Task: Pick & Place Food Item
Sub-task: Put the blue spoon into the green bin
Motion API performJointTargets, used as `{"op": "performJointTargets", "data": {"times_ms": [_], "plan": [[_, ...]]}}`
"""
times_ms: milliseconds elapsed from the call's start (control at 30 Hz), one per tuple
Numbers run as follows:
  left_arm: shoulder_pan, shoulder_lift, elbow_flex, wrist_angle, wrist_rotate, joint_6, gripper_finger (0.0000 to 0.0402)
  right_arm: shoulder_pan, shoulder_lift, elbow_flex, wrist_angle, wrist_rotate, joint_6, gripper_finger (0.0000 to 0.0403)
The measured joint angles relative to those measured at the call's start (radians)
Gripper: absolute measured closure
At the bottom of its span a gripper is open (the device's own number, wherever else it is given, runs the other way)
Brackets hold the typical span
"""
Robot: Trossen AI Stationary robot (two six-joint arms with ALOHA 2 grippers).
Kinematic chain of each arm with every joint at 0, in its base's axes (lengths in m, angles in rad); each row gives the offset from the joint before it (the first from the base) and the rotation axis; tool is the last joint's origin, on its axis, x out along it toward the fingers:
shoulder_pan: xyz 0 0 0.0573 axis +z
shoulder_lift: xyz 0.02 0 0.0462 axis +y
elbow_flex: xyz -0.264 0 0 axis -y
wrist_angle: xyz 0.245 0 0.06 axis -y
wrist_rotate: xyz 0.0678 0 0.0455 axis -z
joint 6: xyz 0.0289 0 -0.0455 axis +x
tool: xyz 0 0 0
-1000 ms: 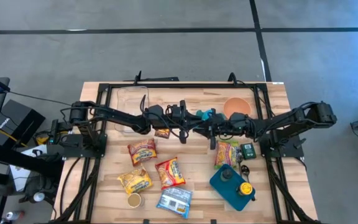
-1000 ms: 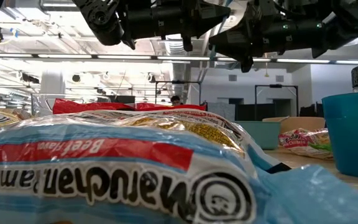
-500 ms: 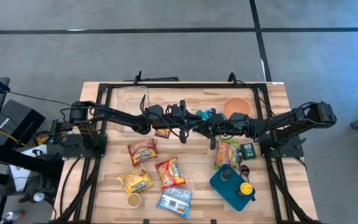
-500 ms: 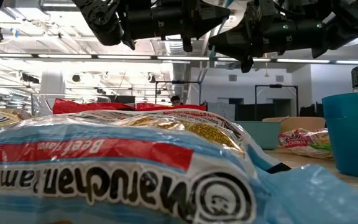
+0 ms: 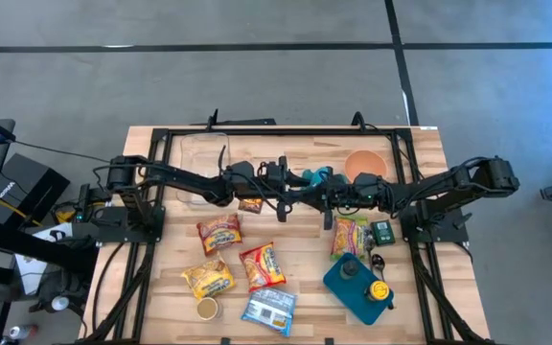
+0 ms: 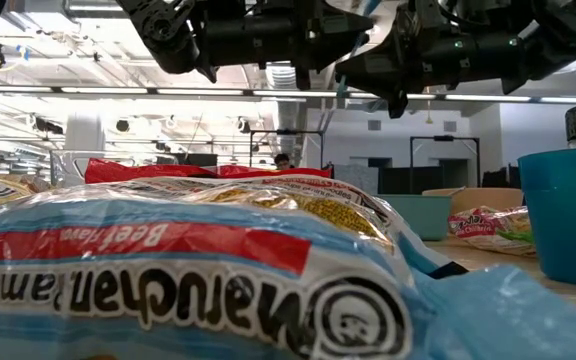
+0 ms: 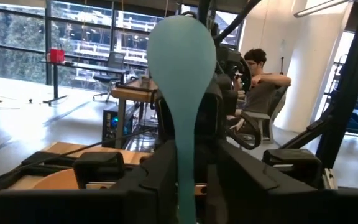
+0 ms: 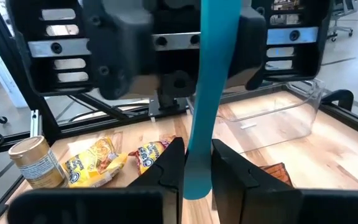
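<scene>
1. The two arms meet over the middle of the table [image 5: 429, 144], with a spoon [image 5: 314, 176] between their tips.
2. A clear tub [image 5: 204, 153] sits at the back left.
3. A bowl [image 5: 364, 165] sits at the back right.
4. Noodle packs [image 5: 219, 233] lie in front, to the left.
5. A tray [image 5: 346, 289] lies front right, with a bottle [image 5: 351, 269] on it.
6. A can [image 5: 207, 308] stands near the front edge.

The desk [image 5: 420, 144] is pale wood planking with visible grain, matt, framed by black metal rails [image 5: 161, 144]. The ramen packets [image 5: 262, 265] are glossy, crinkled plastic film, and the clear container [image 8: 278, 118] looks like smooth transparent plastic. The teal spoon [image 7: 180, 74] has a smooth, softly matt plastic look, held between matt black end effector fingers [image 7: 157, 180].
</scene>
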Motion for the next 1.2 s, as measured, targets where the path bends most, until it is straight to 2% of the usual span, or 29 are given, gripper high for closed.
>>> {"op": "performJointTargets", "data": {"times_ms": [100, 300, 567, 833, 1000, 1200], "plan": [[0.005, -0.025, 0.0, -0.038, 0.0, -0.041, 0.026, 0.0, -0.009, 0.0, -0.023, 0.006, 0.0, 0.0357], [0.011, -0.129, 0.0, -0.24, -0.004, -0.036, 0.0232, -0.003, -0.068, 0.0, -0.127, 0.053, 0.001, 0.0357], [0.011, -0.235, 0.0, -0.485, -0.007, 0.013, 0.0224, -0.007, -0.177, 0.0, -0.319, 0.114, 0.018, 0.0356], [0.01, -0.274, 0.0, -0.638, -0.013, 0.016, 0.0224, -0.04, -0.305, 0.0, -0.538, 0.132, 0.045, 0.0357], [0.01, -0.274, 0.0, -0.698, -0.017, 0.017, 0.0224, -0.106, -0.354, 0.023, -0.731, 0.132, 0.06, 0.0357], [0.009, -0.274, 0.0, -0.711, -0.017, 0.02, 0.0224, -0.186, -0.338, 0.152, -1.034, 0.131, 0.06, 0.0357]]}}
